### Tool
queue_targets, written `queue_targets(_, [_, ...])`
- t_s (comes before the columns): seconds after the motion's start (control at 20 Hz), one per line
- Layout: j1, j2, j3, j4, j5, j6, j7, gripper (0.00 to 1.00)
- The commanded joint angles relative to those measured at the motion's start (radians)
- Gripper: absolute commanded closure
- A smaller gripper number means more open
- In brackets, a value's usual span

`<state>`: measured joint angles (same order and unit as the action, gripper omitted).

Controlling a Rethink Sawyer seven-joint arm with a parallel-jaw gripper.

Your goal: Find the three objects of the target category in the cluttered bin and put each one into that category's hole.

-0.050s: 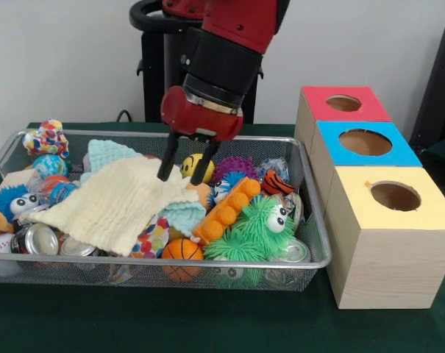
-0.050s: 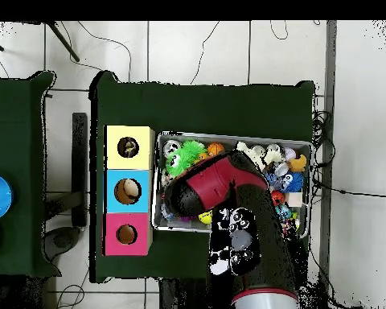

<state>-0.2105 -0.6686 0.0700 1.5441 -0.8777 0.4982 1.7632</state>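
A wire mesh bin [image 1: 318, 259] is packed with toys. My gripper [image 1: 179, 180] hangs open over its middle, fingertips just above the edge of a pale yellow cloth [image 1: 108, 204] and holding nothing. A yellow smiley ball [image 1: 192, 163] shows behind, between the fingers. Near it lie an orange studded block [image 1: 227, 208], a purple spiky ball [image 1: 235, 167], a green fuzzy creature [image 1: 257, 226] and an orange basketball [image 1: 182, 251]. In the overhead view my arm [image 2: 232, 211] covers the middle of the bin [image 2: 228, 135] and hides the fingers.
Three wooden boxes stand beside the bin, each with a round hole: red top [image 1: 345, 103], blue top [image 1: 365, 142], yellow top [image 1: 395, 196]. Cans [image 1: 37, 238], a blue fuzzy toy [image 1: 7, 203] and a teal cloth [image 1: 107, 153] fill the bin's left part.
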Motion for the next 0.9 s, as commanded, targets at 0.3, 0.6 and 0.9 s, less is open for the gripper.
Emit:
queue_targets(0.3, [-0.158,0.127,0.084,-0.018,0.128,-0.036,0.038,0.0])
queue_targets(0.6, [-0.224,0.185,0.142,-0.02,0.176,-0.034,-0.019,0.0])
queue_targets(0.9, [-0.258,0.242,0.17,-0.048,0.181,-0.027,-0.047,0.0])
